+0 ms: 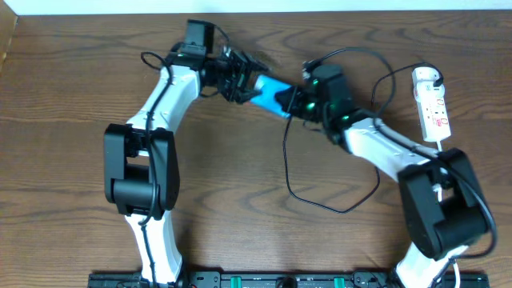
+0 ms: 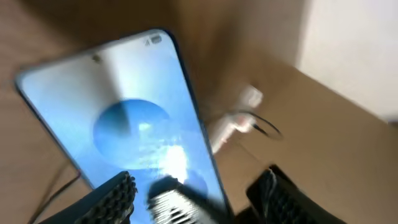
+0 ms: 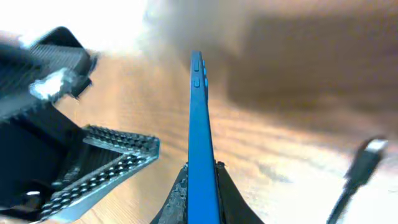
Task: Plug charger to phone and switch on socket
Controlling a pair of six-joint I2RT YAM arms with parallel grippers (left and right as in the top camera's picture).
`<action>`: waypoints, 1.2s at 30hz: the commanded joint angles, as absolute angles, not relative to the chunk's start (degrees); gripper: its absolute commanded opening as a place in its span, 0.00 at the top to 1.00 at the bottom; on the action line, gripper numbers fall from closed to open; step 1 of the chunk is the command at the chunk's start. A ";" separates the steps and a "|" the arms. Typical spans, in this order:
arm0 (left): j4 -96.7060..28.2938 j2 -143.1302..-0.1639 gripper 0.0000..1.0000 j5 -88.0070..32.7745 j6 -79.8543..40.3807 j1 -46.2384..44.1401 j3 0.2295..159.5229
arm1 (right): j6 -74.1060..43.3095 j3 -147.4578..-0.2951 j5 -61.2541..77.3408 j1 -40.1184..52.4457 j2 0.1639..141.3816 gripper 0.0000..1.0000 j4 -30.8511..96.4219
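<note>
Your right gripper (image 3: 202,196) is pinched tight on the thin edge of the phone (image 3: 199,124), which sits between the two arms toward the back of the table (image 1: 64,80). Your left gripper (image 2: 194,186) stands open at the phone's other end; you cannot tell whether its fingers touch it. The charger (image 1: 320,204) loops loose on the table, its tip apart from the phone, and the socket (image 1: 432,104) lies well off to the right.
</note>
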State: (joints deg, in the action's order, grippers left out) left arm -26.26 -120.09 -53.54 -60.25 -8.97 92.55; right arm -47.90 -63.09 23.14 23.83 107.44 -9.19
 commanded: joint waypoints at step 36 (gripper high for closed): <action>14.33 -118.67 0.34 -71.99 -88.27 -8.58 92.92 | -87.85 -64.05 4.64 27.14 97.06 0.99 -20.49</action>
State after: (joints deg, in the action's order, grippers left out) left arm 13.96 -120.09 -70.57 -87.29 -8.05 92.44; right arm -86.74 -63.20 5.48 26.22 97.01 -19.62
